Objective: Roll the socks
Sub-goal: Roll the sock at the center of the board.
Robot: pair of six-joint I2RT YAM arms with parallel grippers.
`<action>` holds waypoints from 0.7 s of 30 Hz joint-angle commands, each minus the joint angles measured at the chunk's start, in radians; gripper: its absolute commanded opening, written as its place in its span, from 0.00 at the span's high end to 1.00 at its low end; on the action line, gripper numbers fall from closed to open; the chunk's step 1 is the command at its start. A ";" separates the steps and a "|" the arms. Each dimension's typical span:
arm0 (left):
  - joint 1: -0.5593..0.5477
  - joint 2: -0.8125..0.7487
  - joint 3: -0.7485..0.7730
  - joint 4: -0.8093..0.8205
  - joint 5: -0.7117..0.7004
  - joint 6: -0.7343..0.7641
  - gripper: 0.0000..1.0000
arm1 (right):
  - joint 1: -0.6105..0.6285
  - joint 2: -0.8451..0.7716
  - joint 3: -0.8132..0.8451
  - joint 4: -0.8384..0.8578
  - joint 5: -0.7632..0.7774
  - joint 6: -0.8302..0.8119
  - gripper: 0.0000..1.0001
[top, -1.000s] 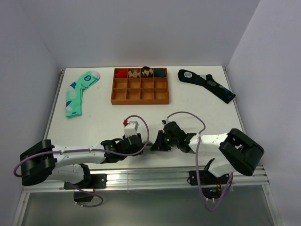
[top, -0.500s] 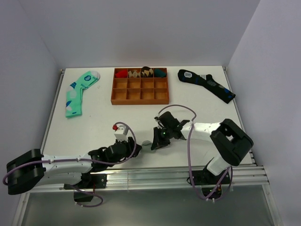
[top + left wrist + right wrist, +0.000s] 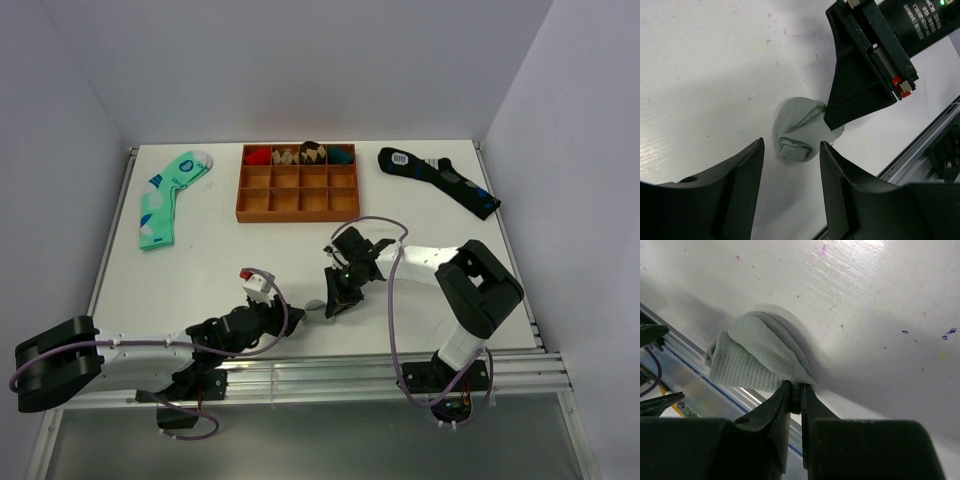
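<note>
Pale lavender walls close round a white tabletop. Its far half carries a wooden compartment tray, a mint-green sock at far left and a navy sock at far right. The socks lie close to the near edge, about centre, between the two claws.

The right claw is closed almost tight, its tips pinching a fold of knit at the bundle's edge while the bundle rests on the tabletop. The left claw stands roughly half open, one finger on each side of the bundle's near end, holding nothing and apparently touching nothing.

The step in hand looks like finishing the roll and letting it go. To do that well, the right claw's pinch should stay low and gentle so the cuff is not peeled back off the lump. If the left claw closes, it should take the body of the bundle squarely rather than snag a loose fold. Any release is best made straight off, without dragging the bundle toward the aluminium rail.

The socks are plain light-grey soft knit, gathered into a small rounded lump. A ribbed cuff band stretches over the bulk, and a puckered, tucked end faces the left wrist camera.
</note>
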 commanded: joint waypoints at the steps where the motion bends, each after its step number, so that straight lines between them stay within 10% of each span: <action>1: -0.001 0.024 -0.007 0.133 0.047 0.066 0.46 | -0.010 0.037 0.036 -0.129 0.080 -0.068 0.84; 21: -0.001 0.197 0.065 0.222 0.158 0.129 0.49 | -0.015 0.060 0.069 -0.164 0.109 -0.095 0.85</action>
